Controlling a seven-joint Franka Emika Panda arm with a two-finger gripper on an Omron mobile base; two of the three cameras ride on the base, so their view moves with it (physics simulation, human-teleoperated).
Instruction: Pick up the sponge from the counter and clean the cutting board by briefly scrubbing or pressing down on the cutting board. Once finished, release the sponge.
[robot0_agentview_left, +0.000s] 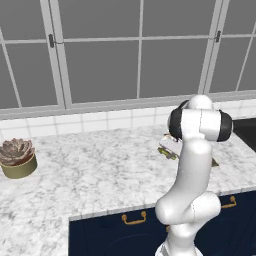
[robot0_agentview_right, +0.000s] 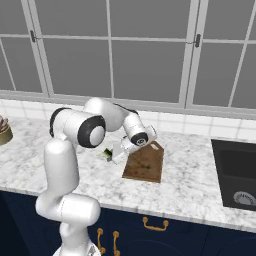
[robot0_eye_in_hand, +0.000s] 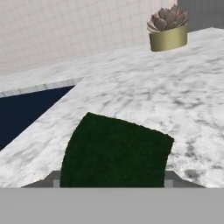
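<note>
One sponge, one cutting board

One small dark green rectangular sponge; one flat brown wooden cutting board. One spiky succulent in a round brass pot. One white-and-grey marbled stone counter.

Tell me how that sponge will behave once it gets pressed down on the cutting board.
The sponge looks like a small soft block, so it probably squashes and weighs little. Its matte green face suggests it grips rather than slides. The flat cutting board lies on the counter, so it likely won't tip.
</note>
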